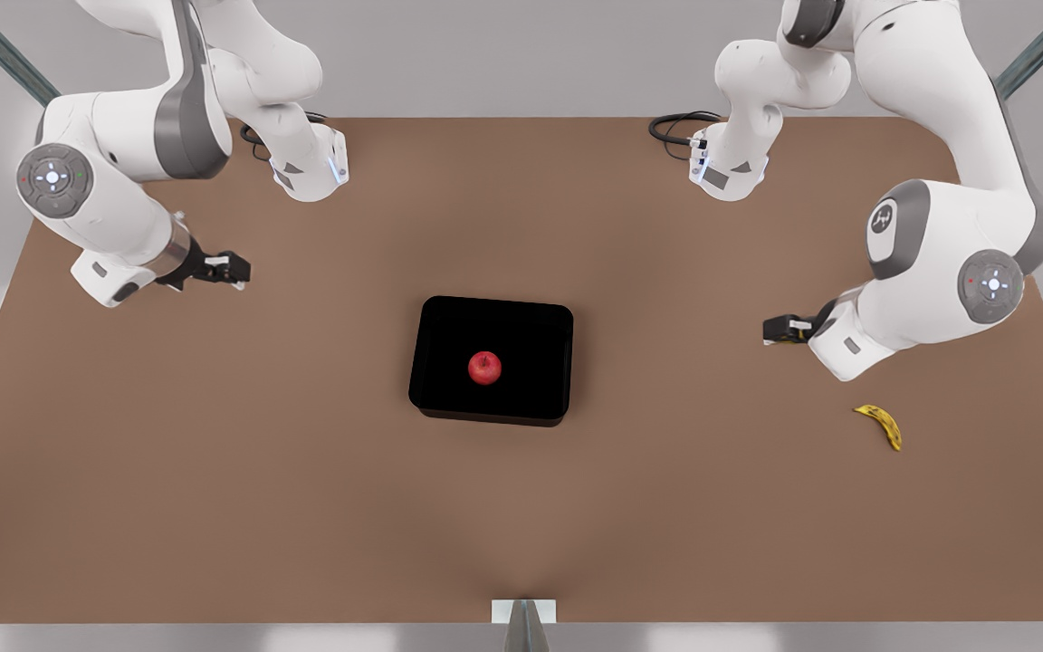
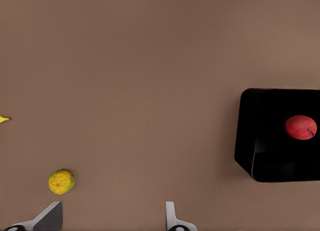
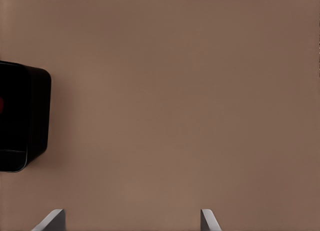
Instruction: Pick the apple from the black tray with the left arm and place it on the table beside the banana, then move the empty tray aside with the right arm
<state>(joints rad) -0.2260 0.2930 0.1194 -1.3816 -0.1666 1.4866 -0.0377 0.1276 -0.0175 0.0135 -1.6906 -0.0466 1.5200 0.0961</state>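
One yellow-green fruit (image 2: 61, 181) beside left fingers (image 2: 49, 217)

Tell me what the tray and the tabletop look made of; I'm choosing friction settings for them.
The black tray looks like matte plastic or coated metal: uniformly black, only faint highlights, rounded corners and low walls. Which of the two it is can't be told. The table looks like a matte brown board, perhaps laminate or painted wood: an even tone without grain or gloss.
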